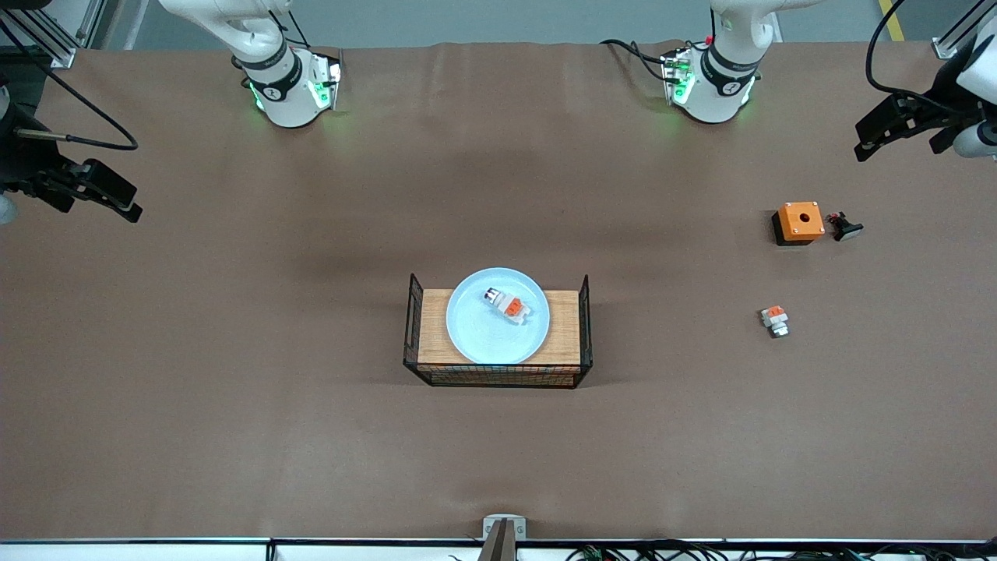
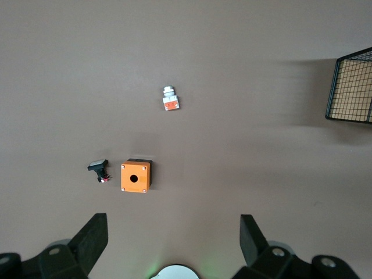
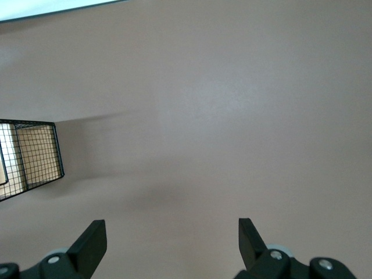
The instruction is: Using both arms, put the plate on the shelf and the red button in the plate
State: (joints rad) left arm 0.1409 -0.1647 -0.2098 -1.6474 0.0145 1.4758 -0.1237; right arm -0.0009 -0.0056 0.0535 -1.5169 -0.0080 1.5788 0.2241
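Note:
The pale-blue plate (image 1: 487, 331) lies on a wooden board inside a black wire rack (image 1: 498, 378) at the table's middle. The red button (image 1: 508, 304), an elongated white part with an orange block, lies on the plate. My left gripper (image 1: 864, 136) is open and empty, raised over the left arm's end of the table; in the left wrist view (image 2: 174, 232) its fingers stand wide apart. My right gripper (image 1: 125, 199) is open and empty over the right arm's end; in the right wrist view (image 3: 172, 235) only bare table lies under it.
An orange square box with a hole (image 1: 800, 221) (image 2: 136, 176), a small black part (image 1: 845, 227) (image 2: 99, 168) beside it, and a stubby white-and-orange part (image 1: 775, 319) (image 2: 170, 100) lie toward the left arm's end. The rack's corner shows in both wrist views (image 2: 351, 87) (image 3: 29, 157).

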